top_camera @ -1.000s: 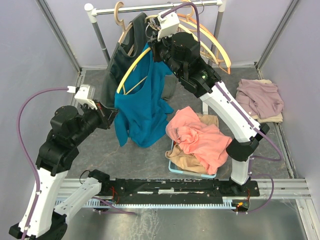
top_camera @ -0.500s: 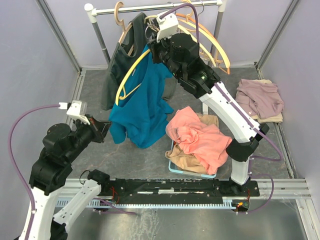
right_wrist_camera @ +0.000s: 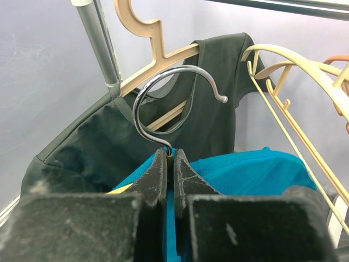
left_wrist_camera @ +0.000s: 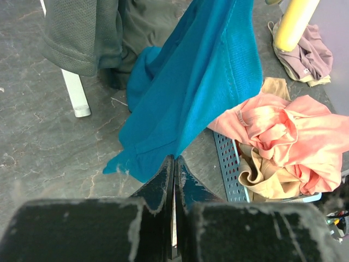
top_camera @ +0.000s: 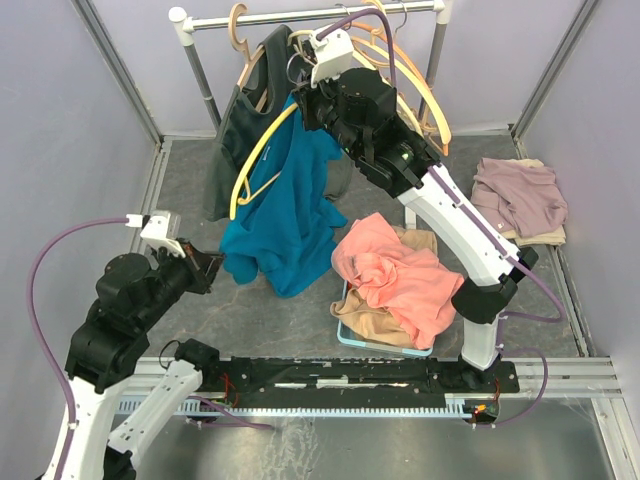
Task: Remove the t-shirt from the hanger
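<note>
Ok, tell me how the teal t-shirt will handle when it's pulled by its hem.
Probably floppy: the teal t-shirt drapes in folds and stretches toward the left gripper pinching its hem. Likely light, since a thin yellow hanger carries it. It may snag on the hanger's arm rather than slide.

t-shirt (top_camera: pixel 285 215) draped on hanger (top_camera: pixel 258 152) before rail (top_camera: pixel 290 17), basket (left_wrist_camera: pixel 224 164) of clothes (top_camera: pixel 395 270) to its right, folded pile (top_camera: pixel 520 198) far right

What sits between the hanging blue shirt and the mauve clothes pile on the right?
In the top view, a blue basket heaped with a coral-pink garment and beige cloth; the right arm passes there too.
</note>
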Available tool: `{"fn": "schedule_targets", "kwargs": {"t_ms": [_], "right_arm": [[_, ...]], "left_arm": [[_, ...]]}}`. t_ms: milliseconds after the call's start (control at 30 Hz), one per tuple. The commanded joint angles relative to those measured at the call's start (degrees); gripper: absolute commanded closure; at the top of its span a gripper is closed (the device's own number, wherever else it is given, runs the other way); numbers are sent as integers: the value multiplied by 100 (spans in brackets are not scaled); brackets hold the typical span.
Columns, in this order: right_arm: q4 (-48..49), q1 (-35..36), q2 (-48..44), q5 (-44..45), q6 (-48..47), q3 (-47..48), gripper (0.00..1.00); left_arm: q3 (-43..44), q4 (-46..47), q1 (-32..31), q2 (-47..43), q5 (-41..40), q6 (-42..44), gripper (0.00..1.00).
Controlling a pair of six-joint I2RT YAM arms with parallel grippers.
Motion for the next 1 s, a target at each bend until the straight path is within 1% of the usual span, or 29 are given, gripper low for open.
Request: {"fn": "schedule_targets", "kwargs": {"t_ms": [0, 33, 67, 133, 167, 233, 367, 533, 667, 967], "right_arm": [[665, -92, -135, 206, -31, 403, 99], [678, -88, -131, 164, -22, 403, 99], [682, -84, -127, 137, -13, 405, 99], [684, -75, -126, 100, 12, 403, 99], [679, -68, -131, 74, 21, 391, 99], [684, -43, -162, 24, 38, 343, 99], [738, 25, -282, 29, 35, 97, 99], [776, 74, -402, 99, -30, -126, 99], [764, 88, -456, 96, -52, -208, 99], [789, 166, -589, 66, -119, -413, 99]], "left_arm": [[19, -207, 2, 15, -12, -172, 97], [69, -157, 2, 67, -14, -172, 95], [129, -119, 5, 140, -2, -172, 87], [311, -65, 3, 353, 33, -163, 68], [407, -49, 3, 441, 40, -163, 61], [598, 5, 4, 552, 39, -147, 51], [957, 134, 3, 726, 55, -130, 49], [1376, 381, 7, 969, 336, -48, 46], [1559, 585, 6, 1081, 419, -41, 41], [1879, 790, 5, 1643, 372, 169, 33]]}}
